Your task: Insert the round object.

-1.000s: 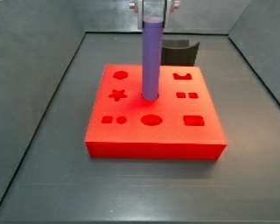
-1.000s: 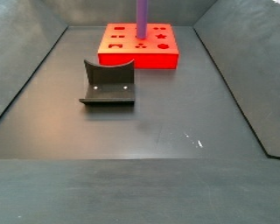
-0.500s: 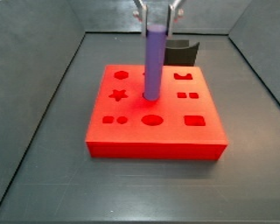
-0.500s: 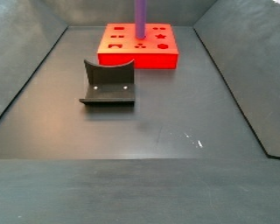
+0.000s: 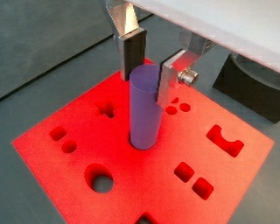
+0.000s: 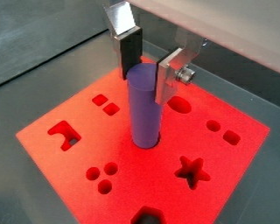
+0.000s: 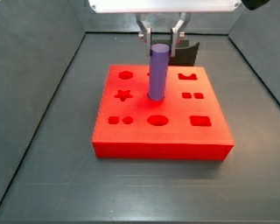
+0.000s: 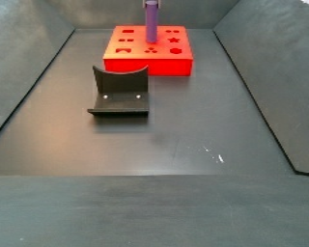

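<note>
The round object, a slim purple peg [image 7: 157, 70], stands upright with its lower end in a hole in the middle of the red block [image 7: 206, 140]. My gripper [image 7: 160, 38] is right above the block, its two fingers shut on the peg's top end. Both wrist views show the peg [image 5: 145, 114] [image 6: 143, 114] between the dark pad and the silver plate of the gripper [image 5: 150, 80] [image 6: 149, 77]. In a side view the peg [image 8: 152, 21] rises from the block [image 8: 131, 66] at the far end of the floor.
The block has other cut-outs: a star [image 7: 122, 95], a larger round hole [image 7: 157, 120] and a square [image 7: 199, 121]. The dark fixture [image 8: 119, 95] stands on the floor apart from the block; it also shows behind the block [image 7: 185, 51]. Grey walls enclose the floor.
The gripper has come down with the peg. The peg's lower end has sunk into the block's hole, so less of it shows above the block.
</note>
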